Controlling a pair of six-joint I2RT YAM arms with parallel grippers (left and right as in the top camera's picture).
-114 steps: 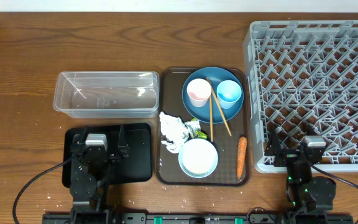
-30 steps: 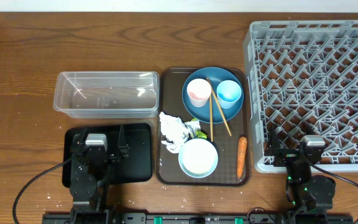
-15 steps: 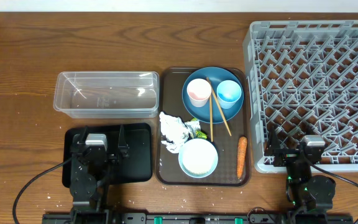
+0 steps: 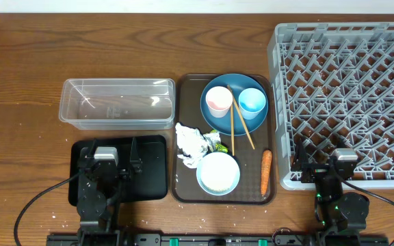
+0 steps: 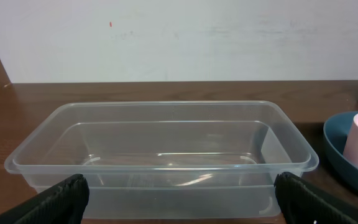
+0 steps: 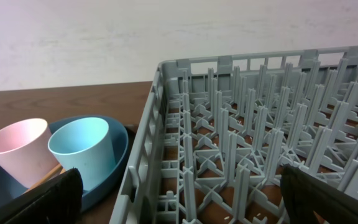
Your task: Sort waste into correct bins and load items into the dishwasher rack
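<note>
**Both grippers wide open, nothing held**

The left gripper (image 4: 109, 154) sits over the black tray (image 4: 152, 171) at the near edge of the table. Its jaws are spread wide and hold nothing. Its wrist camera looks straight into the clear tub (image 5: 160, 155), with a fingertip (image 5: 51, 200) in each lower corner. The right gripper (image 4: 319, 156) is at the near left corner of the rack (image 4: 347, 89), also spread wide and holding nothing.

The tub lies just behind the black tray, left of the brown tray (image 4: 182, 188). The rack fills the right side of the table.

On the brown tray, the plate (image 4: 211, 121) is at the back. The pink cup (image 4: 219, 101) and blue cup (image 4: 252, 102) stand on it side by side. The chopsticks (image 4: 234, 126) start between the cups, cross the plate's near rim and spread apart toward the front. The tissue (image 4: 191, 145), with green scraps on its right edge, lies in front of the plate on the left. The bowl (image 4: 218, 172), white inside, touches the tissue's near side. The carrot (image 4: 266, 172) lies lengthwise along the tray's right edge, beside the bowl.
</note>
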